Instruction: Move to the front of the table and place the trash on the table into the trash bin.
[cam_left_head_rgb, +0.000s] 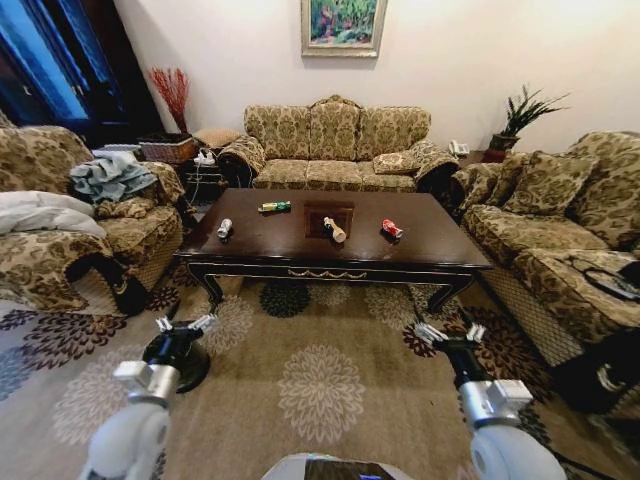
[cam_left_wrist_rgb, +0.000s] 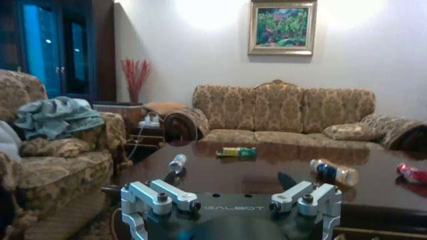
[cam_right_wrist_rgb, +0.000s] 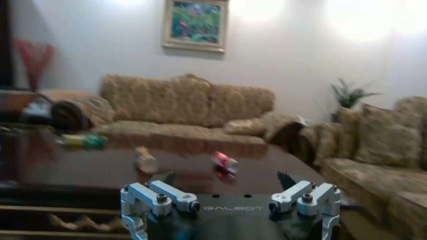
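four trash pieces lie on one table (cam_left_head_rgb: 430, 243); left pincer (cam_left_head_rgb: 186, 324) and right pincer (cam_left_head_rgb: 450, 332) gape empty.

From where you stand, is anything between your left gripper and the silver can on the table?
Nothing visible. The left gripper hangs over the round black bin short of the table; the silver can lies unblocked near its left end.

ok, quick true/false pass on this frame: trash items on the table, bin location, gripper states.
1. Four trash items lie on the glossy dark-brown wooden table. True.
2. The silver can lies nearest the table's right end. False: nearest the left end; the crumpled red wrapper is rightmost.
3. The left gripper holds the green flat packet. False: it is open and empty.
4. The round black bin stands on the carpet under the left gripper. True.
5. The right gripper is open. True.
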